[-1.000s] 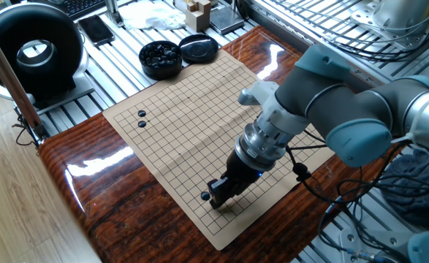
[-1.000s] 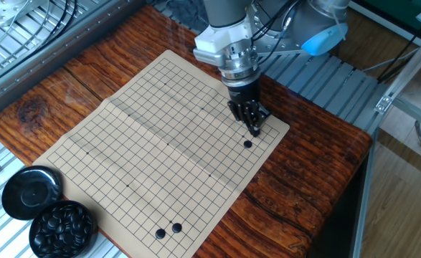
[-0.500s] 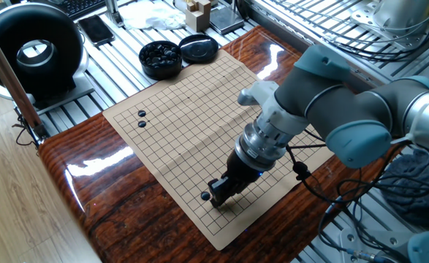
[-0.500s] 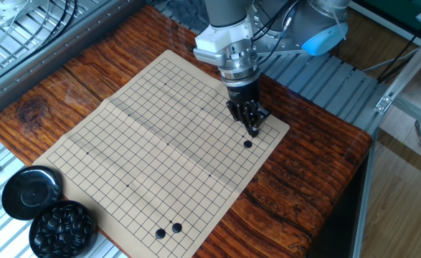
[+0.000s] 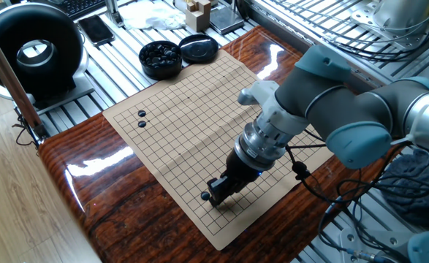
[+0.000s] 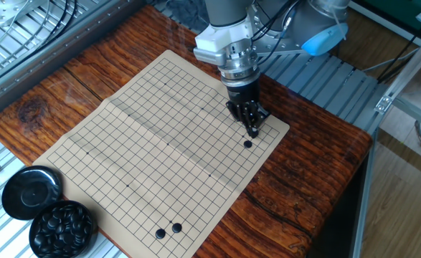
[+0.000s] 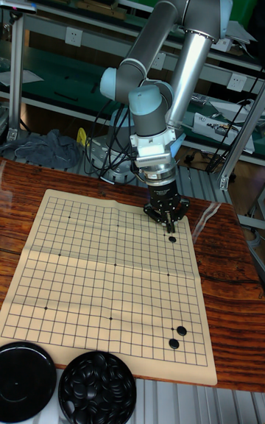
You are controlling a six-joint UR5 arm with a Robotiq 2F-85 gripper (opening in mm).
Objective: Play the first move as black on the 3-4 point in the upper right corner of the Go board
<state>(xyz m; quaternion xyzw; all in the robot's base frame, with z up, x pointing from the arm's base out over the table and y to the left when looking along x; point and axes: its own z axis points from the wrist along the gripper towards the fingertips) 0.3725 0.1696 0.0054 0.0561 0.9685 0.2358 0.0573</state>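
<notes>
Black stone [image 6: 247,144] sits on the Go board [image 6: 145,136] near its corner, just off the tip of the gripper [image 6: 253,127], which hangs low over the grid. The jaws are slightly apart and hold nothing visible. Risks: fingertips this close could clip the stone on retreat and slide it off its intersection. A sideways drag could also shift the thin board on the glossy desk [image 6: 318,172]. The two stray stones [image 6: 168,231] near the next corner along the same edge are well clear.
</notes>
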